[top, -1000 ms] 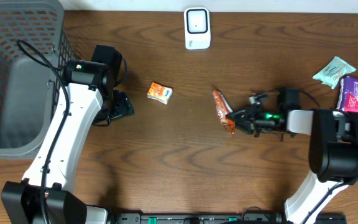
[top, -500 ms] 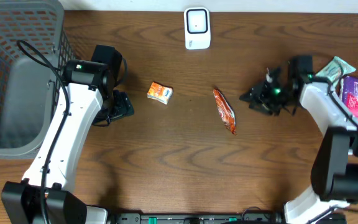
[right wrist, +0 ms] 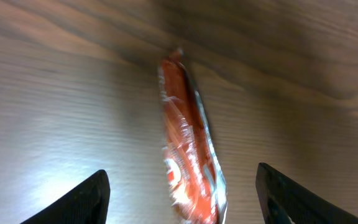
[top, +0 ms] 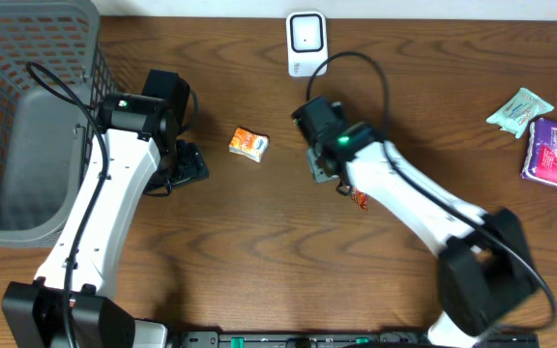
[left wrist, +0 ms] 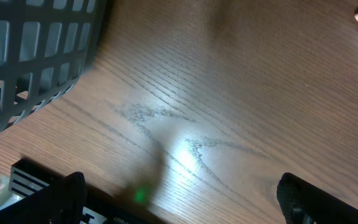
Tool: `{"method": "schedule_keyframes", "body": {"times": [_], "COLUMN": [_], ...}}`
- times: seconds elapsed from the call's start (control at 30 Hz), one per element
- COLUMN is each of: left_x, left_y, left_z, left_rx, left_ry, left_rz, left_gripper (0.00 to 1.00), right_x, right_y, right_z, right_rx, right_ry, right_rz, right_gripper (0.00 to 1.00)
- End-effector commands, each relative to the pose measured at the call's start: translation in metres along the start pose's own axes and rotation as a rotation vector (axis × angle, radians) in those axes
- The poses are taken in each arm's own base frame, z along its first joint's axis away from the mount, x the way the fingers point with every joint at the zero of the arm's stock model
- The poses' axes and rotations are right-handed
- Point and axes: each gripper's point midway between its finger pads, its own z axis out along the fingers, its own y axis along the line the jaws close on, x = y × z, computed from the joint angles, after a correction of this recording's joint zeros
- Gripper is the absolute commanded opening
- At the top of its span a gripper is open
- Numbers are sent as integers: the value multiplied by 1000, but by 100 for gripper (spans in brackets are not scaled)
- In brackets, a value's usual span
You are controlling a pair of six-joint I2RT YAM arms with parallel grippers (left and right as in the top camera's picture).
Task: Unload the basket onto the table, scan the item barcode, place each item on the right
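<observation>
R claw (right wrist: pixel 182 198) apart, hovering over orange packet (right wrist: pixel 186 143) flat on counter (right wrist: pixel 42 93), prob. lined up to grab it for white scanner (top: pixel 307 43); L claw (left wrist: pixel 182 199) wide apart, idle.

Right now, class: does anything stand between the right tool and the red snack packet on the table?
Nothing visible does. The right tool hangs open directly over the red snack packet, which lies alone on the bare wooden table, in the gap between the two fingers.
</observation>
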Motion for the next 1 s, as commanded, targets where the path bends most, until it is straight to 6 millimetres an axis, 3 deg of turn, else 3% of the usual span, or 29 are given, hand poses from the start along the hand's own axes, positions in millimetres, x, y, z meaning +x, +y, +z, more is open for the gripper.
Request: {"method": "schedule_keyframes", "body": {"times": [0.0, 0.17, 0.23, 0.37, 0.43, 0.57, 0.8, 0.97], "left_x": [1, 1, 1, 1, 1, 1, 1, 1], "left_y": [3, 3, 3, 3, 3, 3, 3, 3], "left_z": [0, 0, 0, 0, 0, 0, 0, 0], "left_rx": [-5, -5, -5, -5, -5, -5, -5, -5], "left_ry": [2, 2, 2, 2, 2, 2, 2, 2], "left_rz": [-17, -17, -17, -16, -17, -17, -17, -17], "left_gripper": [98, 98, 98, 98, 98, 98, 98, 98], "right_x": [10, 28, 32, 26, 16, -30, -145, -209], "right_y": [-19, -11, -5, -1, 4, 15, 34, 21], "right_z": [28, 56, 60, 58, 53, 31, -30, -49], "right_rx": [199, 204, 178, 130, 76, -112, -660, -889], "right_ry": [34, 110, 130, 121, 106, 43, -204, -380], "right_rz": [-17, -31, -25, 34, 62, 161, 328, 543], "right_gripper": [71, 68, 53, 3, 1, 1, 1, 1]}}
